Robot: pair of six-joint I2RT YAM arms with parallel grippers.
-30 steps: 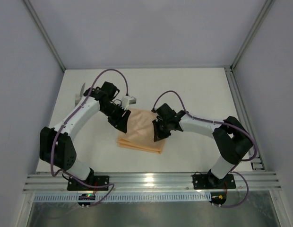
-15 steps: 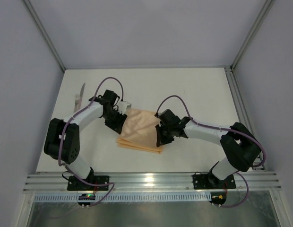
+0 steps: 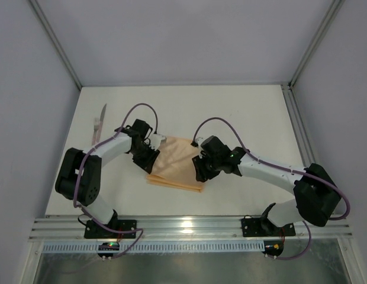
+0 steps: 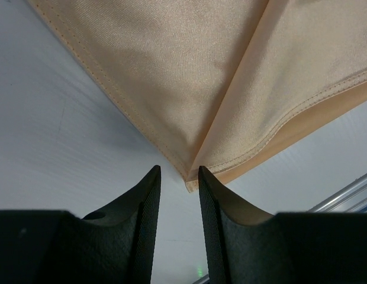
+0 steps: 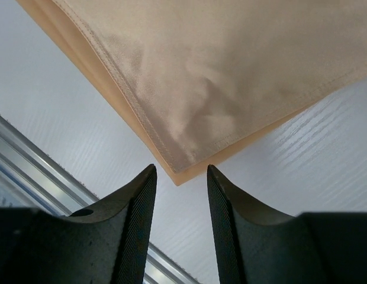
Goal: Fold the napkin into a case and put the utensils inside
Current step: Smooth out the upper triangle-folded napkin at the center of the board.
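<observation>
Left claw stands slightly spread, the napkin's stitched corner tip lying between its fingertips, unpinched. Right claw, spread, straddles another corner. The one satiny peach napkin lies folded in layers toward the near edge of the white table, with table top showing on every side. One knife lies near the left edge.

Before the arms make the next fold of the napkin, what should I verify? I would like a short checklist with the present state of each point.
1. The left gripper is lined up with a corner of the napkin: ok, the corner lies right at the gap of its jaws.
2. Its jaws are apart, ready to pinch: ok.
3. The right gripper is lined up with the other near corner: ok.
4. Its jaws are apart: ok.
5. Each pinch will catch all layers: cannot tell; stacked edges show at both corners.
6. The knife is out of the way: ok, at the far left of the table, apart from the cloth.
</observation>
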